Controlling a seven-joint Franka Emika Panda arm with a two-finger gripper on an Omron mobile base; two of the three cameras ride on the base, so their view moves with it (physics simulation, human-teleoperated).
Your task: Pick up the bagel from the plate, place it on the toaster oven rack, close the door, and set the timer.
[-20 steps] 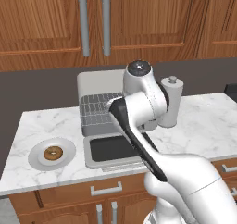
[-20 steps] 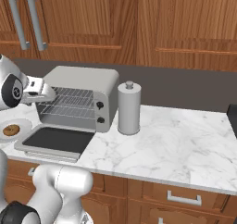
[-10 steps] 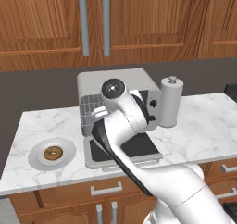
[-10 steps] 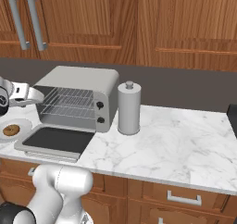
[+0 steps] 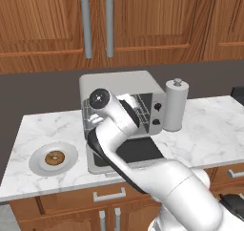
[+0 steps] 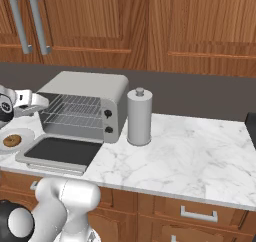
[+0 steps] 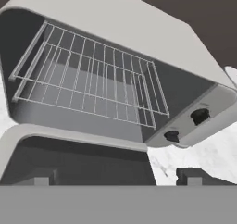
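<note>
The bagel lies on the plate on the counter, left of the toaster oven. The door hangs fully open and flat, baring the toaster oven rack, which is bare. My gripper hovers above the door at the oven's left front, looking into the cavity. It is open, its fingertips far apart with nothing between them. The bagel sits lower and to its left.
Two dark knobs sit on the oven's right panel. A paper towel holder stands right of the oven. Wooden cabinets with long handles hang above. Bare marble counter stretches right.
The arm has swung left and down, carrying the hand from the oven's right front to its left front. The gripper has stayed open. Bagel, plate and door have not moved.
</note>
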